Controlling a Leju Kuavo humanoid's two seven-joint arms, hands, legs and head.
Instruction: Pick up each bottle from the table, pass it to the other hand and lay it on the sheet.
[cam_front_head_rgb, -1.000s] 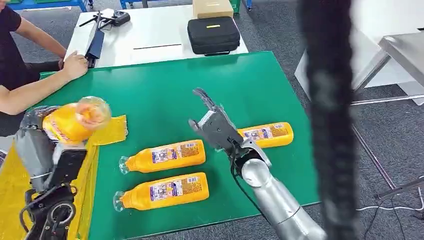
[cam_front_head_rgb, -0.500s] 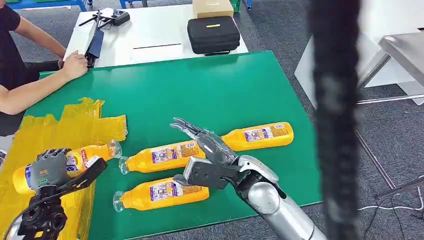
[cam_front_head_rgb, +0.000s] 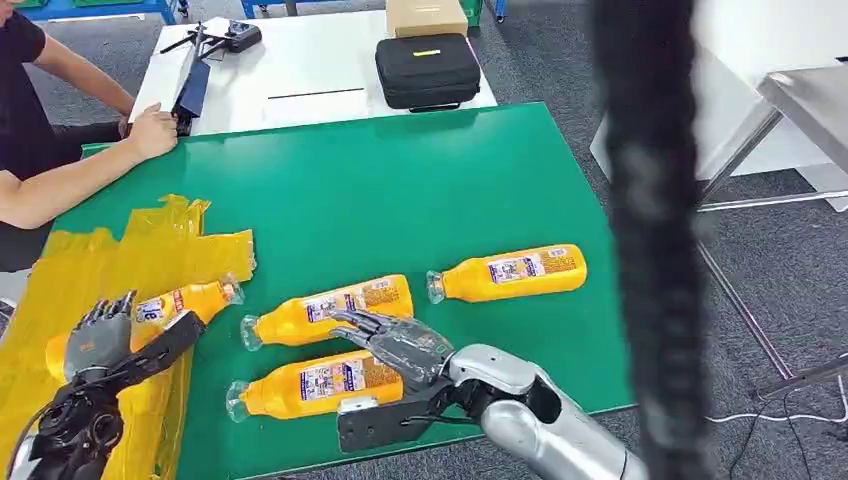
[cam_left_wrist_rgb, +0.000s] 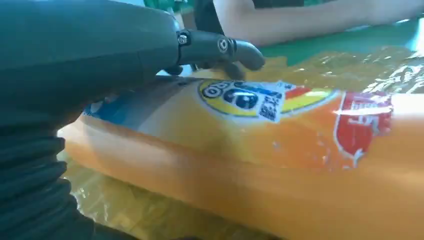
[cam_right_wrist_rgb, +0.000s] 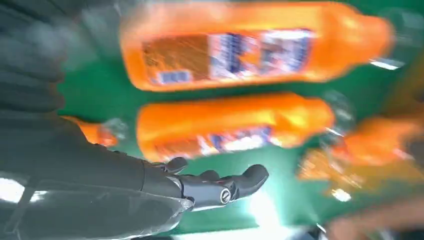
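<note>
Head view: four glossy orange plastic bottles lie flat, three on the green table (cam_front_head_rgb: 450, 180), one (cam_front_head_rgb: 180, 303) on the crinkled yellow sheet (cam_front_head_rgb: 120, 262). The left hand (cam_front_head_rgb: 95, 340) rests spread on that one. The right hand (cam_front_head_rgb: 395, 345) hovers spread over the nearest bottle (cam_front_head_rgb: 315, 382).

Left wrist view: fingers (cam_left_wrist_rgb: 235, 50) lie across the labelled bottle (cam_left_wrist_rgb: 280, 145).

Right wrist view: blurred, fingers (cam_right_wrist_rgb: 225, 182) apart, holding nothing.

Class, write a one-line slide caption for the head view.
Left hand rests on a bottle laid on the yellow sheet while the open right hand hovers over two of three bottles on the green table.
</note>
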